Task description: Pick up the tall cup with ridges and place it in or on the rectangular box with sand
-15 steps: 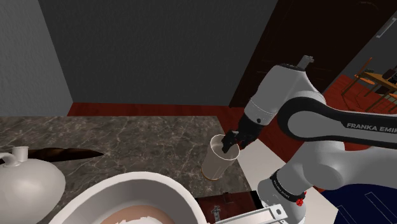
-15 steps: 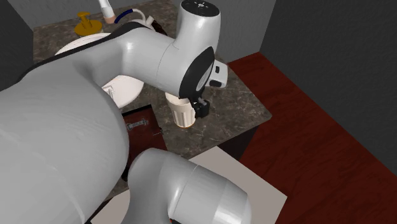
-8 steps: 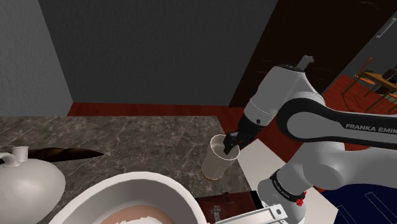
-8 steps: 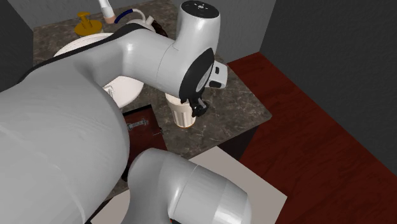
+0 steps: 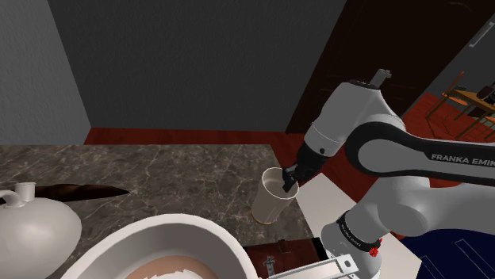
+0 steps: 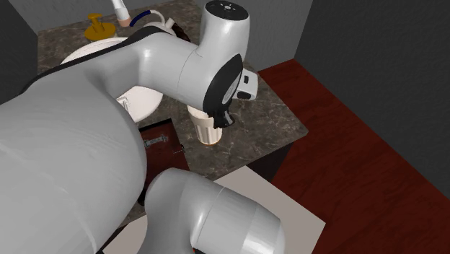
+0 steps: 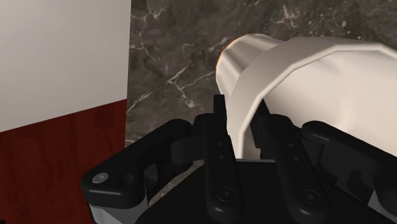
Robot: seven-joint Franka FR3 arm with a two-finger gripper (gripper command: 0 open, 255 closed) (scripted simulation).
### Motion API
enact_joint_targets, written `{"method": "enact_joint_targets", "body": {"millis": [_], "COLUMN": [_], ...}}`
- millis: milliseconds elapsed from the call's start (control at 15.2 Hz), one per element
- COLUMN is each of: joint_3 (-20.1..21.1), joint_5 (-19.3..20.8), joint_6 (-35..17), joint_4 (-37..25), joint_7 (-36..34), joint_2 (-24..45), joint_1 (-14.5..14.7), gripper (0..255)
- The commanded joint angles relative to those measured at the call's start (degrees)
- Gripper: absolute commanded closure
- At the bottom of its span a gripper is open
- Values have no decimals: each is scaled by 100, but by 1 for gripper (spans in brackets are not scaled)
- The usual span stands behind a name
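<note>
Cream cup [image 7: 318,83] rim between tool [image 7: 243,119] fingers [image 7: 219,146]

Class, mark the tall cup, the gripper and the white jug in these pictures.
tall cup [image 5: 268,208]: shoulder view, on its side wall.
gripper [image 7: 243,118]: wrist view, midway between the fingertips.
white jug [image 5: 36,226]: shoulder view, on its round body.
</note>
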State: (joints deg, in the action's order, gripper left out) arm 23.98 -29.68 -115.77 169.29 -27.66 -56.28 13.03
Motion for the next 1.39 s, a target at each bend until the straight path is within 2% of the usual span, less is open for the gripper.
{"method": "enact_joint_targets", "body": {"millis": [0, 1320], "joint_3": [4, -559], "joint_5": [-3, 653], "joint_6": [0, 1638], "joint_4": [5, -1359], "joint_7": [-2, -231], "joint_2": [7, -302], "joint_1": [2, -278], "gripper": [255, 255]}}
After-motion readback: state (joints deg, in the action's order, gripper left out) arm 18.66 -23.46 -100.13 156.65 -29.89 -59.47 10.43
